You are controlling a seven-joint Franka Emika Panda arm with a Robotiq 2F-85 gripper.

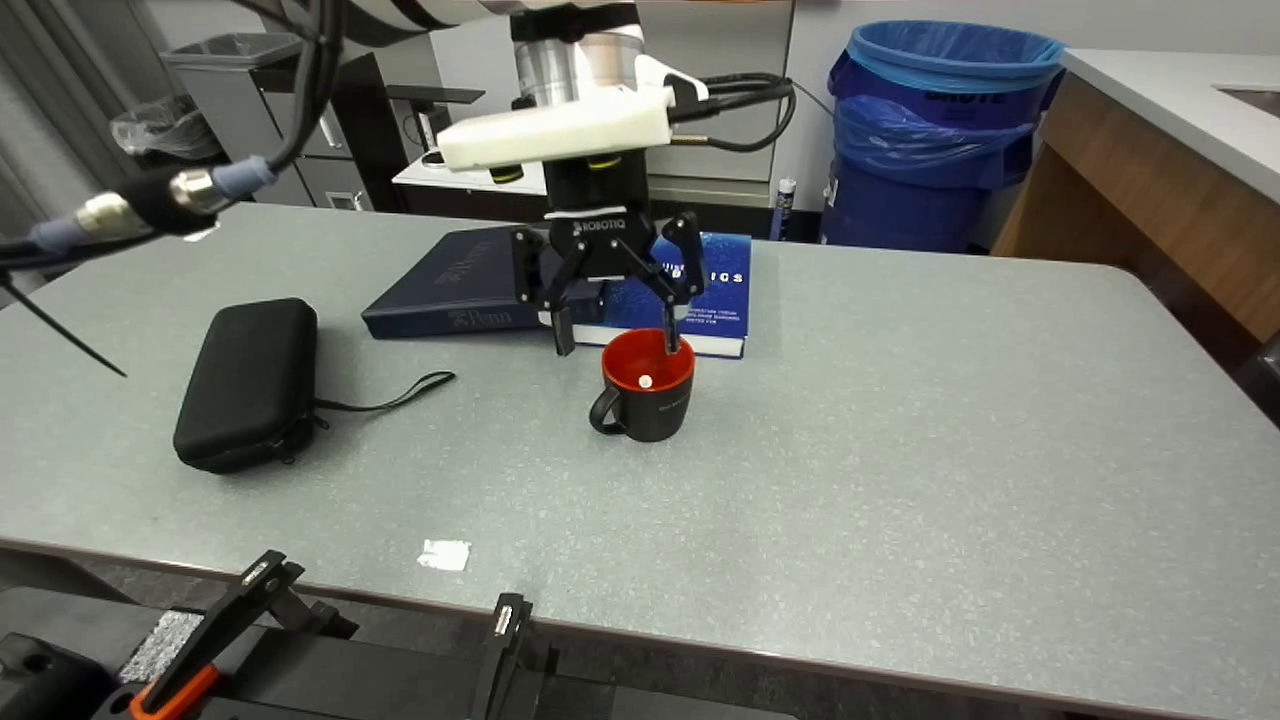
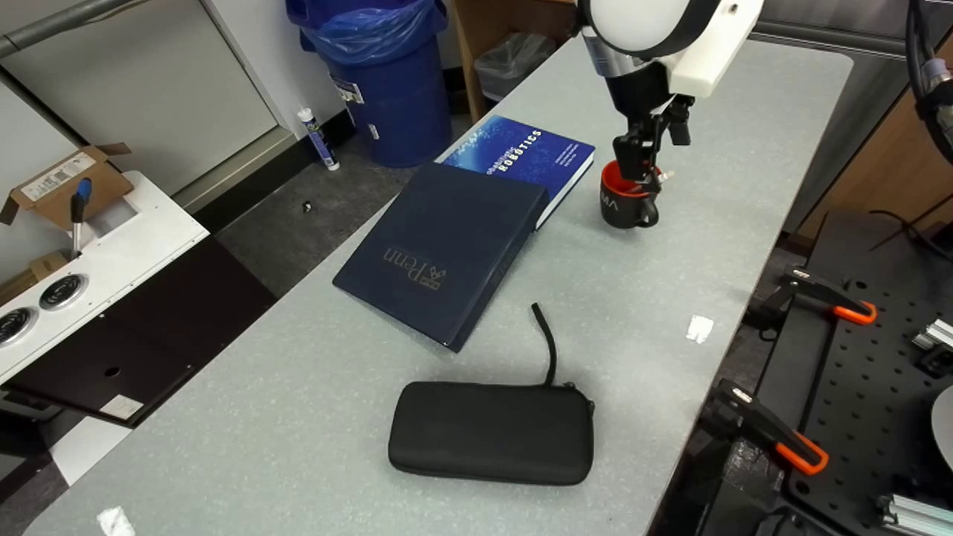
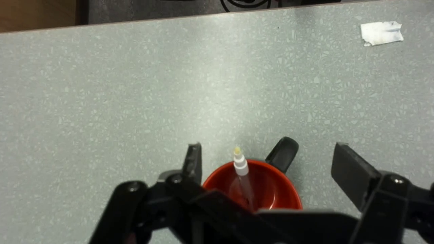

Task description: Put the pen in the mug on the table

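Pen (image 3: 241,166) in mug (image 3: 271,186), lower centre of the wrist view. The pale pen stands tilted inside the mug, leaning on the red rim to the left of the handle, with its yellowish tip projecting beyond the edge. The mug sits upright at the centre of an exterior view, on the speckled grey table (image 1: 900,450); over it stands the gripper (image 1: 618,345), pointing down, its jaws wide apart. In an exterior view, a blue book (image 2: 514,143) lies at upper centre, partly hidden by a navy book (image 2: 447,253); a black case (image 2: 491,432) with a strap occupies the lower centre, a white scrap (image 2: 700,329) the right. A blue bin (image 1: 920,150) stands at upper right in an exterior view, beyond the table.
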